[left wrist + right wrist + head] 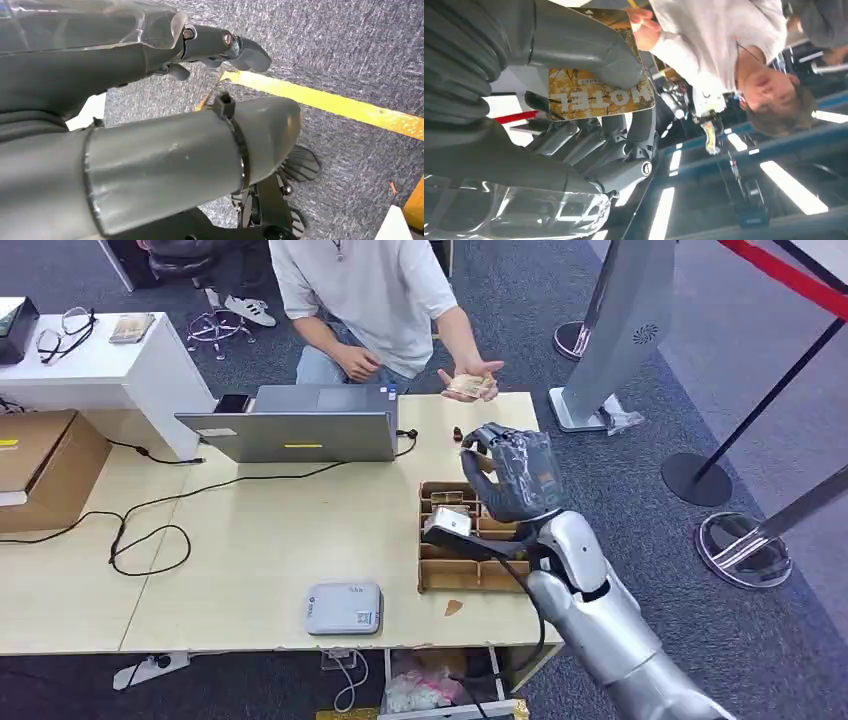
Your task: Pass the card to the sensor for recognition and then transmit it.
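My right hand (515, 472) is raised above the far end of the cardboard card tray (448, 578), turned toward a person in a white shirt (375, 300) across the table. In the right wrist view its thumb (584, 45) and fingers pinch a yellow-brown card (594, 92) printed "HOTEL". The person's open hand (470, 380) holds a few similar cards just beyond mine. The grey card sensor (343, 607) lies near the table's front edge, left of the tray. My left hand (165, 150) hangs over grey carpet, fingers apart, holding nothing.
An open grey laptop (300, 423) stands at the table's back, with black cables (150, 530) trailing left. A cardboard box (40, 465) sits at the far left. A silver gate post (620, 330) and stanchion bases (745, 550) stand on the carpet to the right.
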### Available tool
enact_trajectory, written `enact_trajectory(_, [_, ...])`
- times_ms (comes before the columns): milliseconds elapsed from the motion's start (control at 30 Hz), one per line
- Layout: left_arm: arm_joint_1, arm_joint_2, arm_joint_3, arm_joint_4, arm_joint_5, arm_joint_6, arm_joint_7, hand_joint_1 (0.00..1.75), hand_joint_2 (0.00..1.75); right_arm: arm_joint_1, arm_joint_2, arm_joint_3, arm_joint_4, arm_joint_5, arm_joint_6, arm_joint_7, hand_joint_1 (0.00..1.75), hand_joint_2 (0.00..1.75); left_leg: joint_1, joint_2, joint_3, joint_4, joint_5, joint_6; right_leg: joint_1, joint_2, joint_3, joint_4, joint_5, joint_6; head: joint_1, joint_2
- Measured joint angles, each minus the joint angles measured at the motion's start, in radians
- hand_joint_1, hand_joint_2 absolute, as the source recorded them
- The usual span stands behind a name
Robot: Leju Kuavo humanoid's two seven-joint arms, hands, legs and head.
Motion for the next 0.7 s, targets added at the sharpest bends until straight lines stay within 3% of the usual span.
enact_trajectory(300, [-0.003, 0.000, 0.000, 0.000, -0.018, 0.008, 0.005, 0.00, 0.00, -0.154, 0.162, 0.011, 0.282, 0.081, -0.145, 0.011, 1.75, 1.75, 0.000, -0.001, 0.001, 0.000, 0.001, 0.000, 0.000, 0.000, 0.000, 0.001, 0.000, 0.000, 0.000, 0.000])
enact_trajectory(500, [-0.003, 0.000, 0.000, 0.000, -0.023, 0.013, 0.010, 0.00, 0.00, -0.198, 0.218, -0.008, 0.385, 0.218, -0.150, 0.034, 1.75, 1.75, 0.000, -0.001, 0.000, 0.000, 0.001, 0.000, 0.000, 0.000, 0.000, 0.000, 0.000, 0.000, 0.000, 0.000])
enact_trajectory(700, [-0.003, 0.000, 0.000, 0.000, -0.023, 0.013, 0.010, 0.00, 0.00, -0.212, 0.255, -0.034, 0.440, 0.267, -0.150, 0.034, 1.75, 1.75, 0.000, -0.001, 0.000, 0.000, 0.001, 0.000, 0.000, 0.000, 0.000, 0.000, 0.000, 0.000, 0.000, 0.000])
